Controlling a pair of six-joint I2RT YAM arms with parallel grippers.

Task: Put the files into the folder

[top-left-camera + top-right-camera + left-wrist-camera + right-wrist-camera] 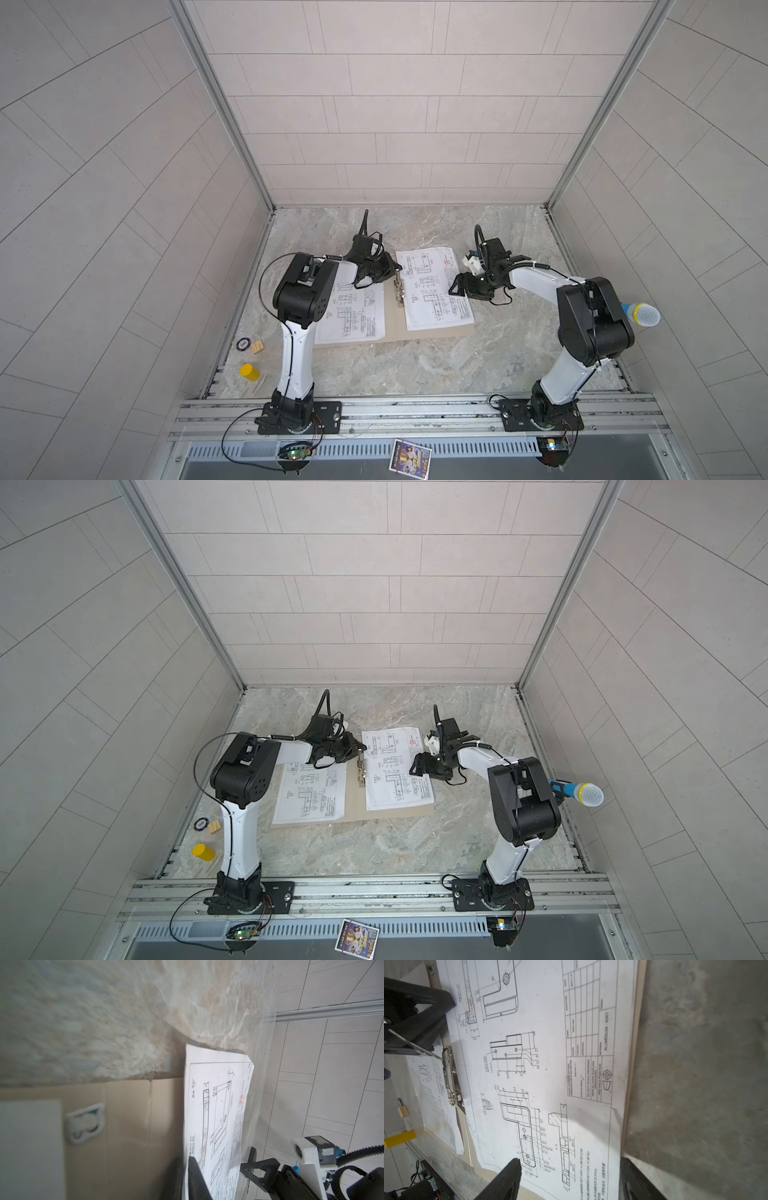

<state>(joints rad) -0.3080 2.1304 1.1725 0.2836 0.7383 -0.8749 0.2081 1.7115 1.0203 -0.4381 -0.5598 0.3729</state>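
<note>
Your left end effector is nearly closed and seems to be pinching the raised lever of the metal clip on the spine of the open folder. Your right end effector stands wide over the outer edge of the right sheet, which lies skewed just right of the clip. The left sheet of the files lies left of it. I judge this the clamping step: nudge the right sheet's edge under the clip, then lower the lever. Its title block reads "ALUMINIUM - 6061" and "DO NOT SCALE DRAWING".
</note>
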